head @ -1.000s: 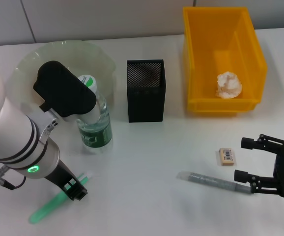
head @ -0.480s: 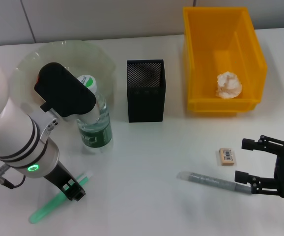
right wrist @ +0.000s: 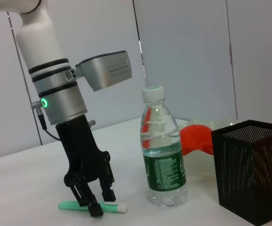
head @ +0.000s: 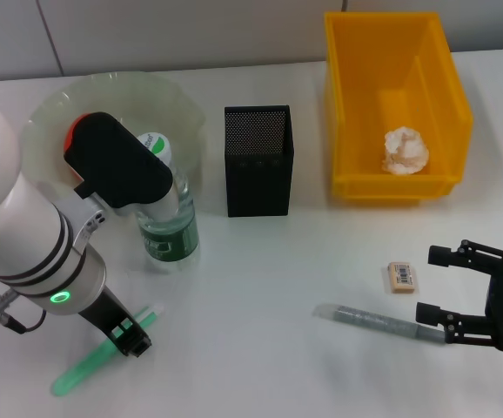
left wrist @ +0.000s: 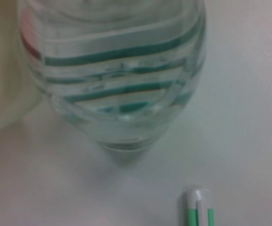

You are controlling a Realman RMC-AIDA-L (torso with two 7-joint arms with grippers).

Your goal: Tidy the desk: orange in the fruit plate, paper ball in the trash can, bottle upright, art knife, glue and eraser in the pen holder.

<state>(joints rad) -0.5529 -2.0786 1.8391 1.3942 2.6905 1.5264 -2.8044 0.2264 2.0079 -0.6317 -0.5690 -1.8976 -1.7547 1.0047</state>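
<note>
While the clear ribbed bottle (head: 166,205) stands upright, left gripper (right wrist: 94,203) (fingers slightly apart) straddles the green glue stick (head: 102,350).

White desk (head: 260,287) seen across whole head view, smooth and plain. Pale grey wall panels (right wrist: 183,52) seen behind desk, split by thin dark upright lines. Soft, even light cast on desk top; faint shadows seen under things.

Bottle (right wrist: 163,160) green label, print too small to read, eraser (head: 401,277) barcode, digits illegible
</note>
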